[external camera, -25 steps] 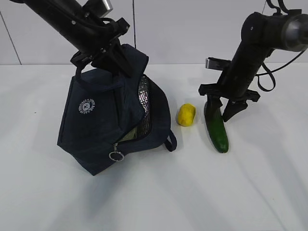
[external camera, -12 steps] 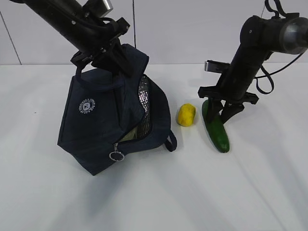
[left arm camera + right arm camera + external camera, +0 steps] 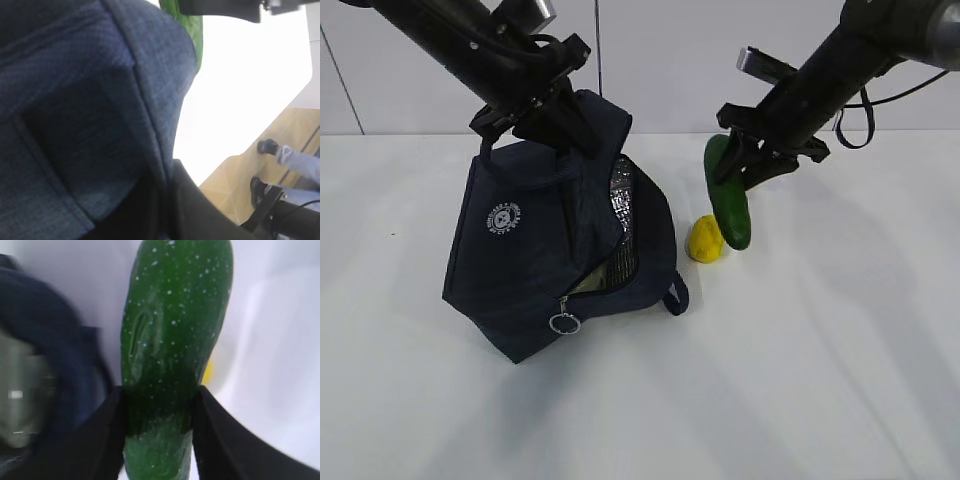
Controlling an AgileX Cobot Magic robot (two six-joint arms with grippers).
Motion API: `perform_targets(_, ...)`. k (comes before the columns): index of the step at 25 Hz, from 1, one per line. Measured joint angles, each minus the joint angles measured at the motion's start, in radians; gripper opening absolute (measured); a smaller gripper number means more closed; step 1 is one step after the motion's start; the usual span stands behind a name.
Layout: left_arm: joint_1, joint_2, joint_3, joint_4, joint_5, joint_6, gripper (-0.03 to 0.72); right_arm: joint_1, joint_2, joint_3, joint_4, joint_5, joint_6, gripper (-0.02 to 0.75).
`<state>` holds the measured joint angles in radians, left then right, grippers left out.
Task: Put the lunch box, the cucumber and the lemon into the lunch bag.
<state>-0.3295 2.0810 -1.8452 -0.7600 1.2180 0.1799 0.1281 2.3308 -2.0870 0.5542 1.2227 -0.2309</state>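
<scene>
Navy lunch bag: is being held up at its top edge and tilted on the white counter, its zipper gaping so the silvery lining is being shown; a round white logo is being displayed on its side.
Left gripper: is being kept clenched on the bag's top fabric; in the left wrist view the blue cloth is filling the left half of the frame and the fingertips are being hidden.
Right gripper: is being kept clamped around the cucumber's upper end, its two dark fingers pressing either side.
Cucumber: is being carried clear of the counter, hanging tilted, just right of the bag's opening.
Lemon: is lying on the counter, partly covered by the cucumber's lower tip.
Lunch box: cannot be made out.
</scene>
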Motion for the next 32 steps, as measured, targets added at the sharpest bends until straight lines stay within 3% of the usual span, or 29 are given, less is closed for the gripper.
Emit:
perform_targets(4,0.000,0.000,-0.011,-0.009,-0.006,0.000,-0.009,0.000,-0.009,-0.002,0.114,0.000,-0.052,0.297)
perform_targets(15,0.004,0.002,-0.056,-0.016,-0.044,0.002,-0.009,0.014,-0.009,-0.002,0.274,0.000,-0.123,0.296)
perform_targets(23,0.019,0.003,-0.056,-0.019,-0.061,0.002,-0.009,0.083,-0.013,0.136,0.418,-0.004,-0.246,0.296)
perform_targets(32,0.019,0.003,-0.056,-0.020,-0.061,0.002,-0.009,0.104,-0.013,0.156,0.576,-0.008,-0.376,0.295)
